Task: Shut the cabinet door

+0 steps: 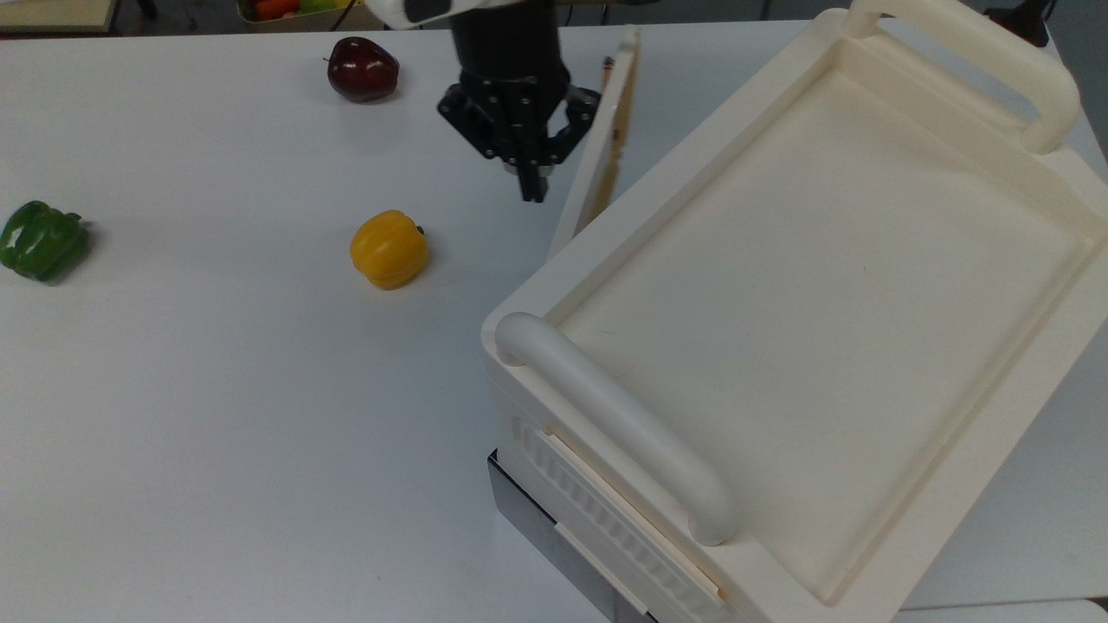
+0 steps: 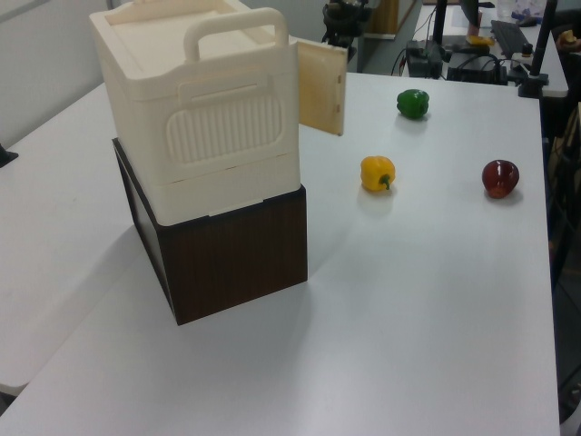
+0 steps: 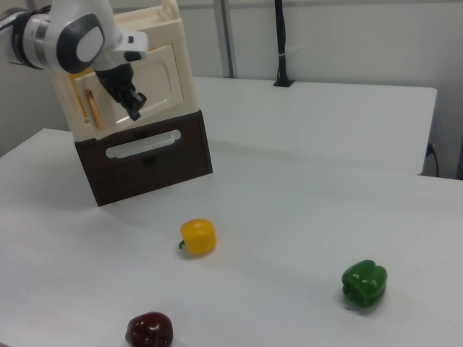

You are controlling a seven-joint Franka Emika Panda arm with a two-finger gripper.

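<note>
- Top view: the claw (image 1: 531, 186) hangs with fingers pressed together, holding nothing.
- Just to the top view's right of it stands the door (image 1: 597, 147), ajar, its outer face toward the claw, its long axis running toward the cabinet (image 1: 779, 329).
- Beyond the door lies the cabinet opening; pushing that way should shut it.
- On the claw's other side, the yellow pepper (image 1: 389, 249) sits on the worktop (image 1: 216, 389).

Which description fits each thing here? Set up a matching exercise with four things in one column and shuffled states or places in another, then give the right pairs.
Things:
1. cabinet door
2. yellow pepper
3. green pepper
4. gripper

Descriptions:
A. on the table nearest the cabinet
B. by the top view's left edge
C. partly open, not yet flush
D. beside the door's outer face

Pairs: 1-C, 2-A, 3-B, 4-D
</note>
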